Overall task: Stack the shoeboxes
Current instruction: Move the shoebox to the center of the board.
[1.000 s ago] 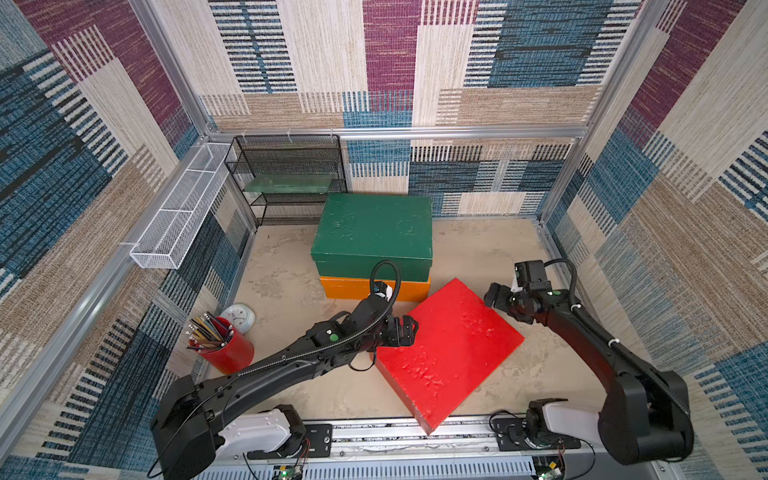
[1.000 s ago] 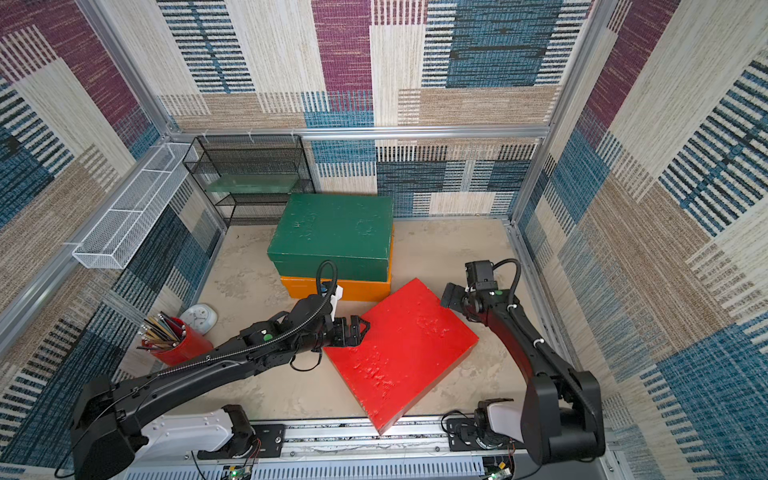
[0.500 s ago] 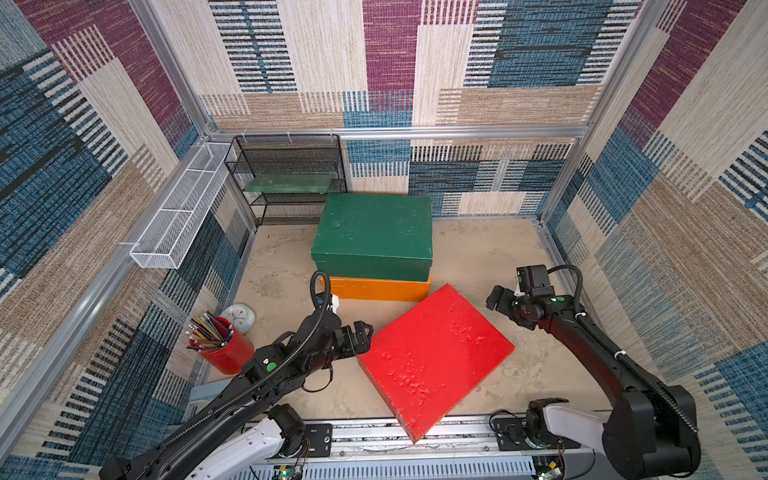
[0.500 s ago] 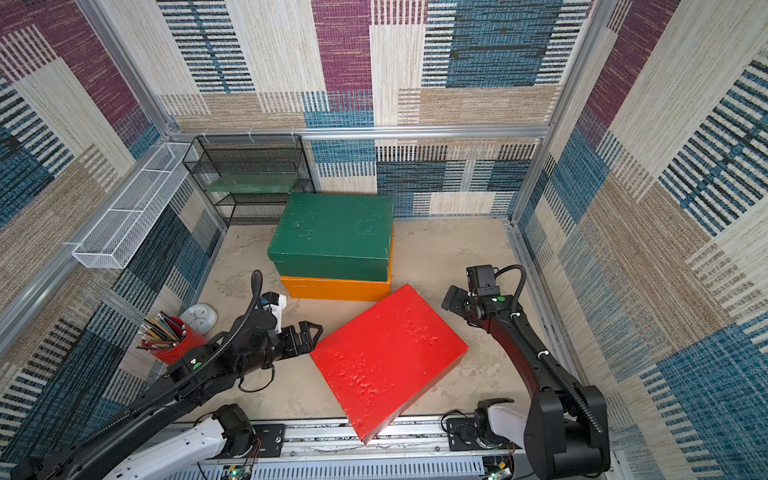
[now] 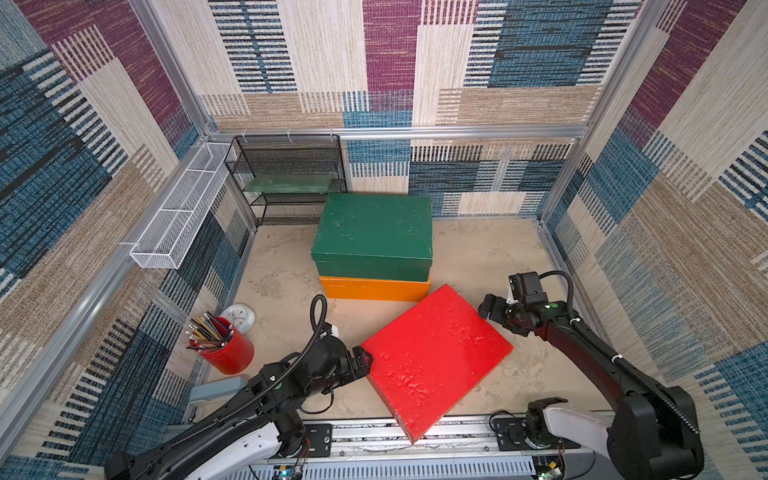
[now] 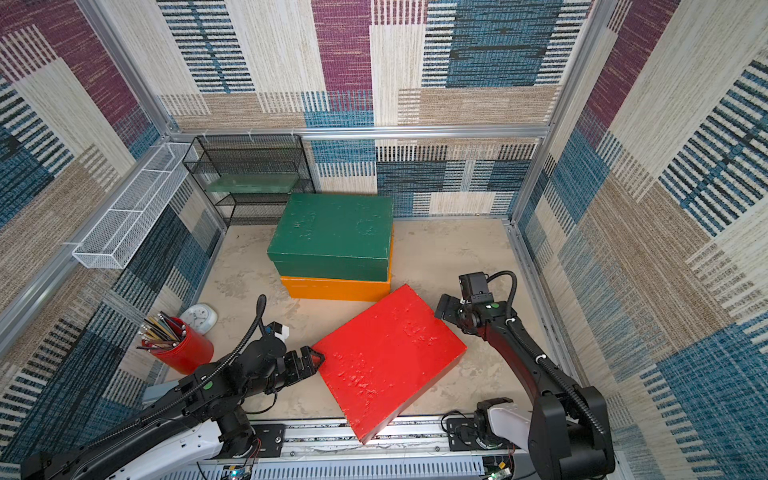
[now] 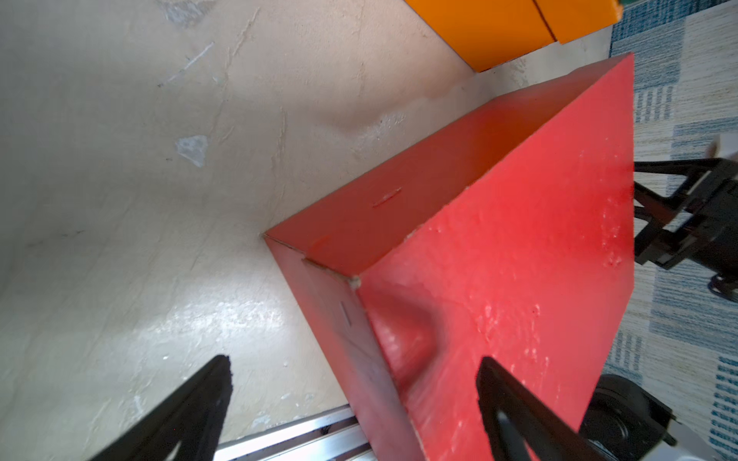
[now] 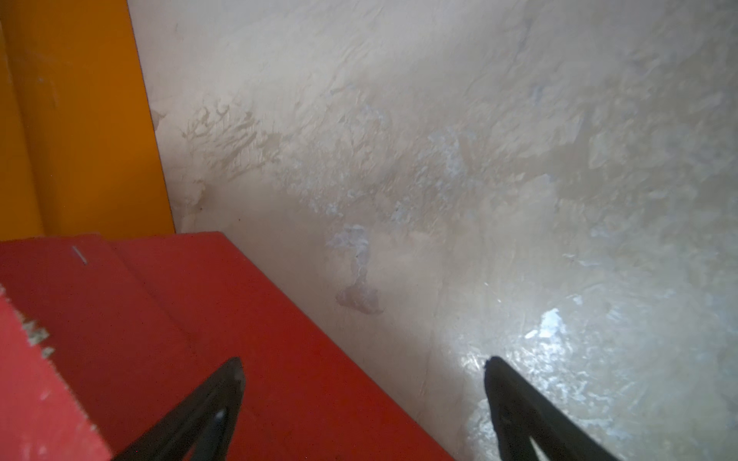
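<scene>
In both top views a dark green shoebox (image 5: 374, 228) (image 6: 332, 228) rests on an orange shoebox (image 5: 374, 289) (image 6: 336, 289) at the back middle. In front of them a red shoebox (image 5: 436, 357) (image 6: 390, 357) lies turned at an angle on the floor. My left gripper (image 5: 365, 355) (image 6: 315, 358) is open at its left corner. In the left wrist view the jaws (image 7: 353, 361) straddle that corner of the red shoebox (image 7: 519, 279) without touching it. My right gripper (image 5: 488, 306) (image 6: 444, 308) (image 8: 364, 361) is open at the red shoebox's (image 8: 159, 339) back right edge.
A red pencil cup (image 5: 226, 351) and a white clock (image 5: 239, 318) stand at the front left. A black wire rack (image 5: 291, 178) fills the back left corner. A white wire basket (image 5: 174, 216) hangs on the left wall. The red box's front corner overhangs the metal rail (image 5: 357, 434).
The red shoebox has slid a little toward the front left. My left arm drew back, then came up to the box's left corner again. The right gripper barely moved.
</scene>
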Controlling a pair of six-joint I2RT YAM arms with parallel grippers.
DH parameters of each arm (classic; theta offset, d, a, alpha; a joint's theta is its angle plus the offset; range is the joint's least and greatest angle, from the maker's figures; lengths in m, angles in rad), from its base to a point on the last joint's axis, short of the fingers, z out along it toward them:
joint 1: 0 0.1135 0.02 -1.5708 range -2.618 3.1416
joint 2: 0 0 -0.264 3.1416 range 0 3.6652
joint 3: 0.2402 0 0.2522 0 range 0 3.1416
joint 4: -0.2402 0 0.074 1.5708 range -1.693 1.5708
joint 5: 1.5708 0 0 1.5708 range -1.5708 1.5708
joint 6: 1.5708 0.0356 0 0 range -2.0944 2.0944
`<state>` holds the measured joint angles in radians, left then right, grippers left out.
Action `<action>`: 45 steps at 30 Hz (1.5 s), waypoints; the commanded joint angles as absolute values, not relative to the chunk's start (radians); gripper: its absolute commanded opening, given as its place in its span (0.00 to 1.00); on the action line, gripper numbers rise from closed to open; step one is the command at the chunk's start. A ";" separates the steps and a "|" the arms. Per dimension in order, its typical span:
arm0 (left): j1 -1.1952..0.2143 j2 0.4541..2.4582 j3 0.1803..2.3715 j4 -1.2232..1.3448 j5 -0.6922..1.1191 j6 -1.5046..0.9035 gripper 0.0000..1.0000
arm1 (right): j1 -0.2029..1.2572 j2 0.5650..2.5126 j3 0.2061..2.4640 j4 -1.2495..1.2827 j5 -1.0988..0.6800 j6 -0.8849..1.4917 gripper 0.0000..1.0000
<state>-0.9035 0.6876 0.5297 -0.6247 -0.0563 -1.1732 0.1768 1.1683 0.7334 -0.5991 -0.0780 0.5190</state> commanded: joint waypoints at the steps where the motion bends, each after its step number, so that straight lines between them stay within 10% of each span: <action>1: -0.913 0.740 0.518 -0.470 -0.008 -1.193 0.97 | 0.200 1.163 0.721 -0.568 -0.092 0.544 0.95; 36: -0.591 1.110 0.720 -0.225 0.178 -0.843 0.99 | 0.509 1.063 0.667 -0.561 -0.051 0.754 0.95; 45: -0.528 1.018 0.774 -0.351 0.212 -0.780 0.99 | 0.333 1.000 0.710 -0.680 -0.041 0.604 0.95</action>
